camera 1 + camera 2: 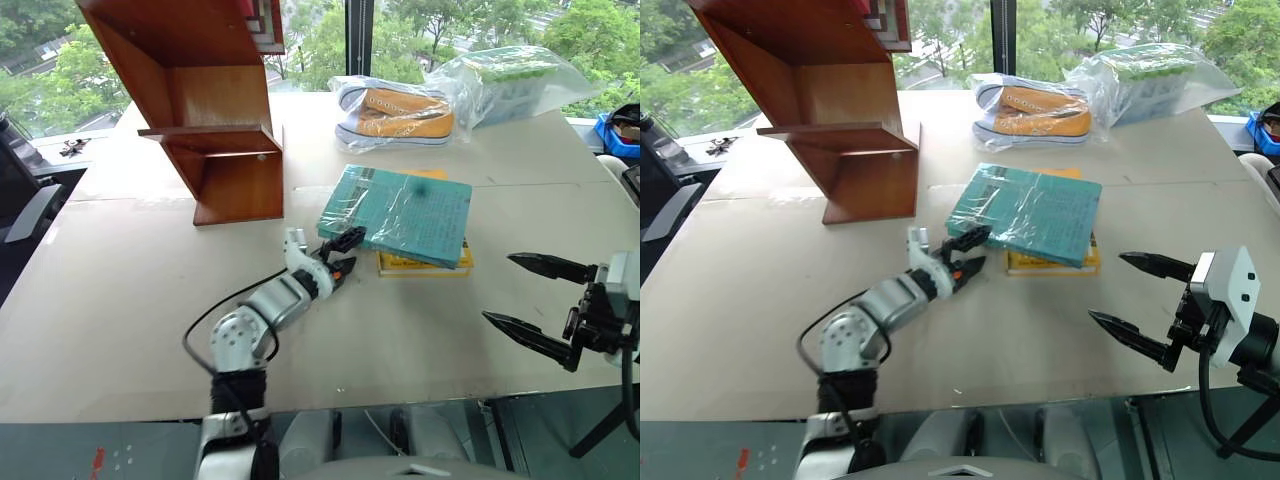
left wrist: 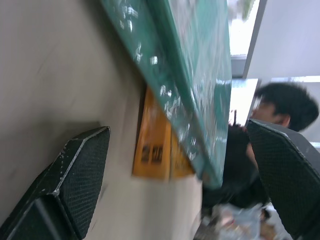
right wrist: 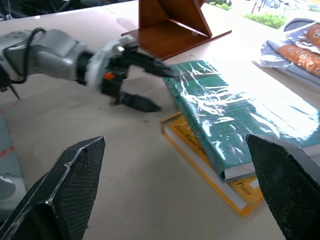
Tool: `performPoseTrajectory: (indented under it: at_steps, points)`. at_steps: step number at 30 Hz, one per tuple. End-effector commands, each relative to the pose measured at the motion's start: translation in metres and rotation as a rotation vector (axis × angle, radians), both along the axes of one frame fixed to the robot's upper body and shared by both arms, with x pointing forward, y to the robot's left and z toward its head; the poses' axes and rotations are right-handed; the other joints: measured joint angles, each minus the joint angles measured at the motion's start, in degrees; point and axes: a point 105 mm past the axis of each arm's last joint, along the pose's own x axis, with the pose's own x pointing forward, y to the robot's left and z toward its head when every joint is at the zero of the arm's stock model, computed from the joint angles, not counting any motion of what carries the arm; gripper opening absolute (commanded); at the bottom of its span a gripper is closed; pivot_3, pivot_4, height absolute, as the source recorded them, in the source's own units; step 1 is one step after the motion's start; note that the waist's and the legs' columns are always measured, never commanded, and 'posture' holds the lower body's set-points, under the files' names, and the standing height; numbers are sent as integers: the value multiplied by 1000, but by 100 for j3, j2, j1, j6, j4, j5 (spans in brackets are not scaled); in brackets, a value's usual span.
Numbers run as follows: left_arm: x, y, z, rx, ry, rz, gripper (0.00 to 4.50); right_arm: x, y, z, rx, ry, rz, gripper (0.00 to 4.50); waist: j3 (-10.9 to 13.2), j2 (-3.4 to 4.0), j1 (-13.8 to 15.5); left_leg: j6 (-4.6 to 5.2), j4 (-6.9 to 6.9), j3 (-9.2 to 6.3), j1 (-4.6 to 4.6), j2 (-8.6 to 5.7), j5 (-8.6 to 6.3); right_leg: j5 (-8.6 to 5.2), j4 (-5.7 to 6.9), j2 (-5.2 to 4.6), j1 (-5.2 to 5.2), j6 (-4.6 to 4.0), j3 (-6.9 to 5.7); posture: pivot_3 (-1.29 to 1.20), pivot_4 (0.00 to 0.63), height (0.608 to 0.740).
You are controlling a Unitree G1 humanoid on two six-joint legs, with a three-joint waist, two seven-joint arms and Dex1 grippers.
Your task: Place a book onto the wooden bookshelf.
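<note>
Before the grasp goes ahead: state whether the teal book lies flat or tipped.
Tipped. The book rests partly on the yellow book, with its other edge down on the table.

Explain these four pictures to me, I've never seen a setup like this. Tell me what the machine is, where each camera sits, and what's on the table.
This is a two-armed humanoid robot. Two pictures come from cameras in its head, looking down over a table; the other two come from cameras on its wrists, looking out between the black jaws. On the table lie a teal book in plastic wrap atop a yellow book, a wooden bookshelf, and bagged shoes. The left gripper is open with its jaws around the teal book's corner. The right gripper is open and holds nothing.
</note>
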Motion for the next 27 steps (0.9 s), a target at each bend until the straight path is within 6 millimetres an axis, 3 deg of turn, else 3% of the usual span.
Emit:
performPoseTrajectory:
  at_steps: [1, 6, 7, 9, 12, 15, 17, 22, 25, 27]
  points:
    - [16, -8, -7, -36, 40, 58, 4500, -2, 2, 6, -14, -52, -11, 4480, 0, 0, -4, 0, 0, 1, 0, -1, 0, 0, -1, 0, 0, 0, 1, 0, 150, 740]
    - [33, -35, -14, -77, 62, 90, 4500, -3, 1, 6, -2, -74, -60, 4480, -2, 0, 31, 0, 0, 0, 1, -5, 0, -1, -4, 18, 3, 1, -2, 0, 150, 740]
    - [35, -37, -14, -75, 54, 100, 3996, -3, 2, 6, 0, -75, -62, 4500, -3, 1, 41, 0, 0, 0, 1, -5, 0, -1, -4, 18, 5, 1, -2, 0, 150, 740]
    - [36, -39, -9, -98, 33, 113, 3442, -2, 3, 6, 14, -79, -78, 4500, -3, 2, 40, 0, 0, 0, 2, -6, 0, -1, -5, 19, 5, 2, 0, 0, 150, 740]
    - [36, -34, -4, -94, -7, 128, 2102, 0, 6, 4, 39, -86, -97, 4500, -3, 2, 28, 0, -1, -2, 2, -3, 0, -2, -4, 18, 4, 2, 0, 0, 150, 740]
    - [36, -22, 12, -26, -129, 127, 761, 2, 8, 3, 70, -92, -106, 4500, -1, -1, 5, -1, -1, -6, 0, -1, 0, -2, -4, 17, 3, 2, -2, 0, 150, 740]
    - [33, -11, 38, -8, -251, 123, 20, 6, 9, 3, 93, -96, -110, 4500, 2, -6, -24, -1, -1, -7, 0, -1, 0, -2, -5, 17, 3, 2, -2, 0, 150, 740]
    - [11, 18, 106, 38, -551, 63, 20, 20, 7, 22, 249, -156, -113, 4500, 27, -26, -87, -7, -6, -14, -9, 5, 2, -2, -6, 11, -15, 2, 6, 0, 150, 740]
    - [-2, 29, 136, 174, -689, 7, 20, 27, 4, 32, 277, -188, -99, 4500, 33, -21, -34, -9, -9, -22, -13, 4, 2, -2, -6, 7, -17, 1, 0, 0, 150, 740]
    - [-18, 31, 159, 389, -857, -85, 20, 33, 1, 34, 245, -200, -85, 4500, 47, -28, -40, -9, -8, -30, -16, 1, 2, -2, -9, 5, -16, 1, -8, 0, 150, 740]
